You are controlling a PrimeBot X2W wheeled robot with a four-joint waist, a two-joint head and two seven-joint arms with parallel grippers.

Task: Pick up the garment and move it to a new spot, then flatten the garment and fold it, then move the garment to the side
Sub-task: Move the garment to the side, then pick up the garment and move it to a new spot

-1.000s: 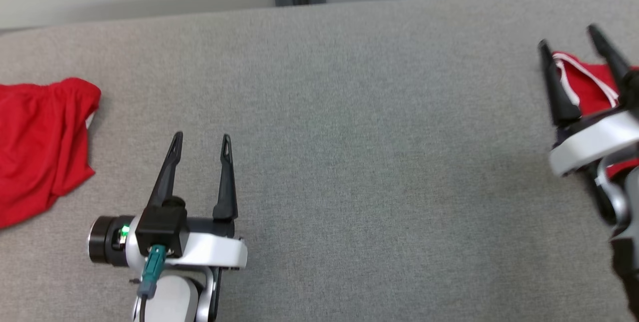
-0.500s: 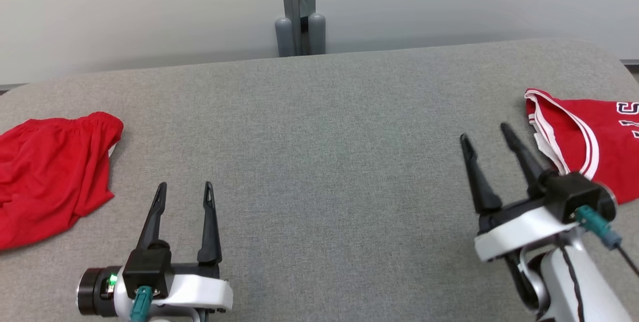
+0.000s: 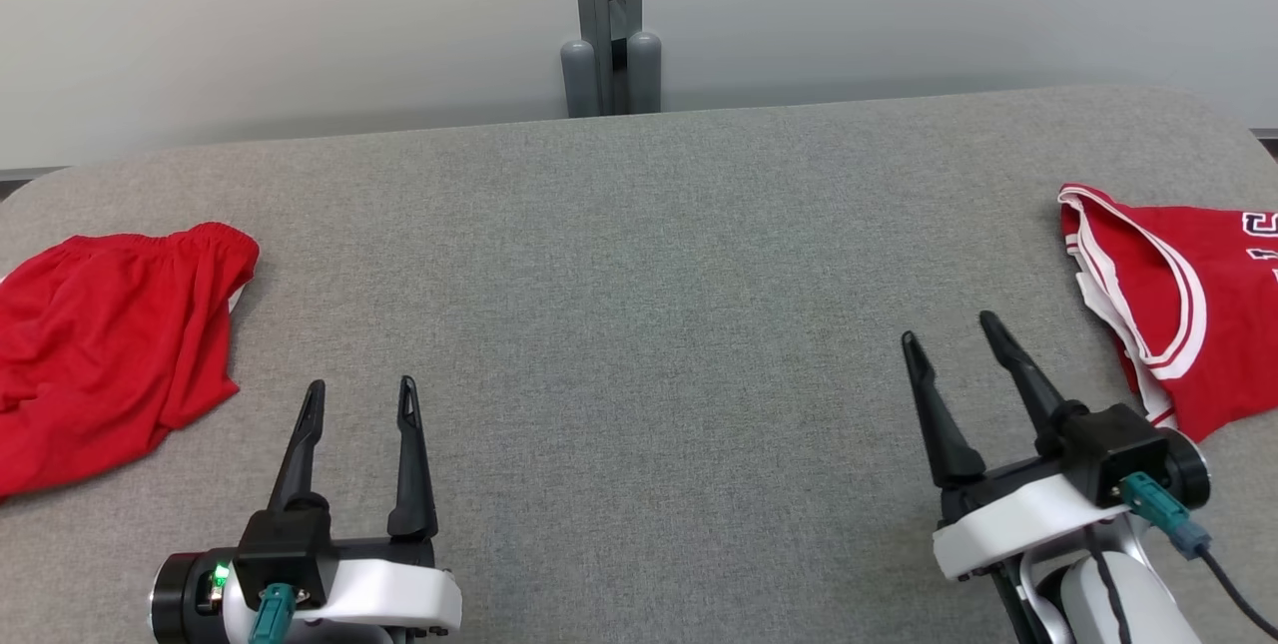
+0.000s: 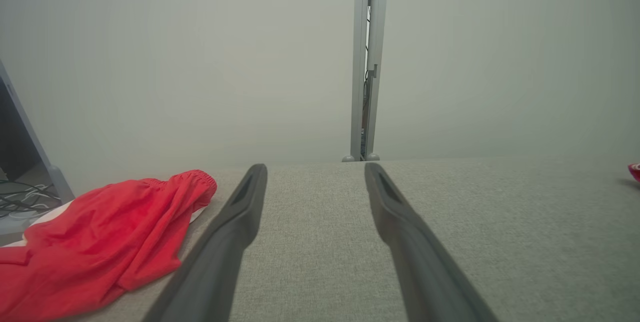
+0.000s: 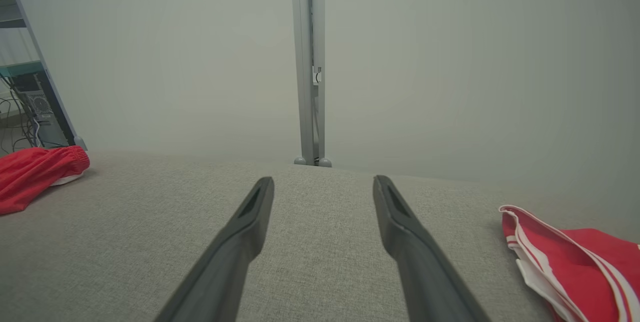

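Note:
On the grey table (image 3: 639,255) lie two red garments. A jersey with white trim (image 3: 1188,305) is folded at the right edge, and plain red shorts (image 3: 110,344) lie crumpled at the left edge. My left gripper (image 3: 360,386) is open and empty at the near left, right of the shorts (image 4: 110,232). At the near right my right gripper (image 3: 949,327) is also open and empty, a short way left of the jersey (image 5: 590,262) and apart from it. Between the two grippers is bare cloth.
A grey post (image 3: 609,25) stands behind the table's far edge against a pale wall. A shelf frame with cables (image 5: 30,97) stands beyond the left end. The table's corners are rounded; the jersey runs off the head view's right side.
The head view has tilted up and shifted. My right gripper has drawn back from over the jersey and stands left of it, open. The left gripper sits lower in view.

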